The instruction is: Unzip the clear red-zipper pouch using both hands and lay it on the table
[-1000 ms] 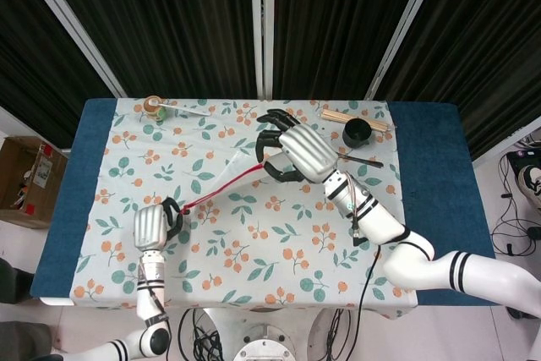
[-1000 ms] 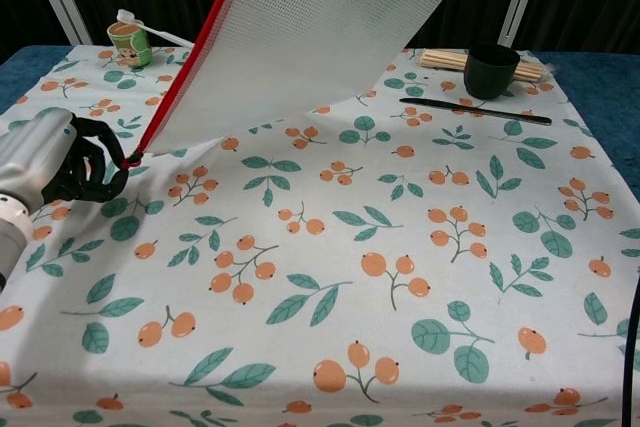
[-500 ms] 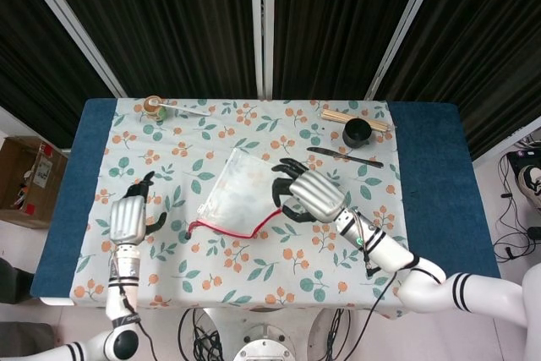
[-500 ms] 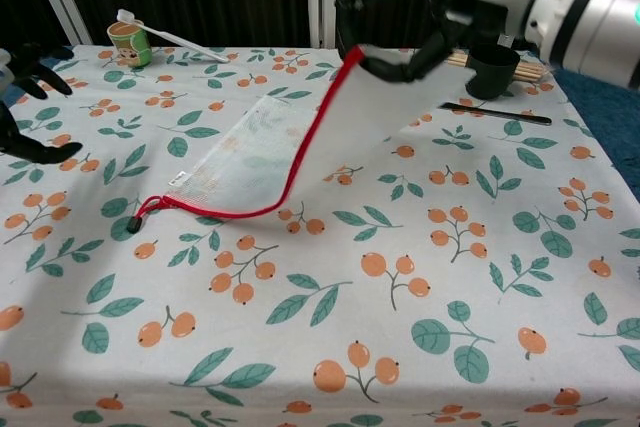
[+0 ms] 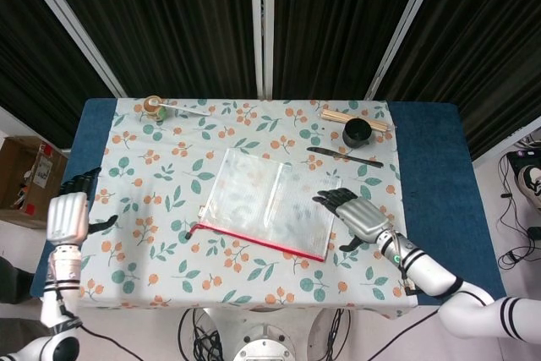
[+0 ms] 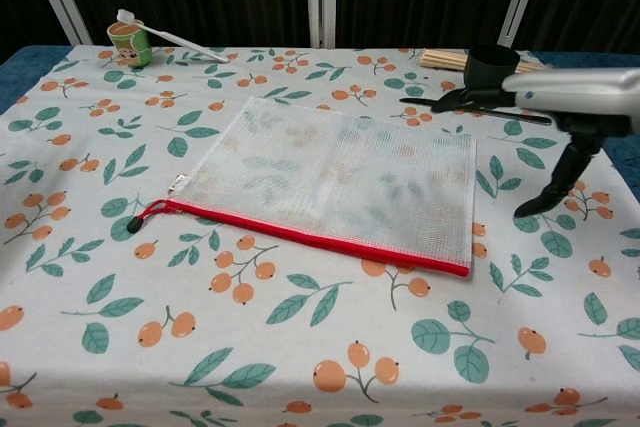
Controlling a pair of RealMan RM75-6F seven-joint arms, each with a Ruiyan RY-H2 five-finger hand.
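The clear mesh pouch lies flat on the floral tablecloth, its red zipper running along the near edge with the pull cord at the left end. My right hand hovers just off the pouch's right edge, fingers spread, holding nothing. My left hand is over the table's left edge, fingers apart and empty; the chest view does not show it.
A small cup with a white toothbrush stands at the back left. At the back right are a black cup, a bundle of wooden sticks and a black stick. The blue table extends beyond the cloth.
The right hand let go of the zipper end and drew back to the right; the pouch settled flat. The left hand moved further left, over the table edge.
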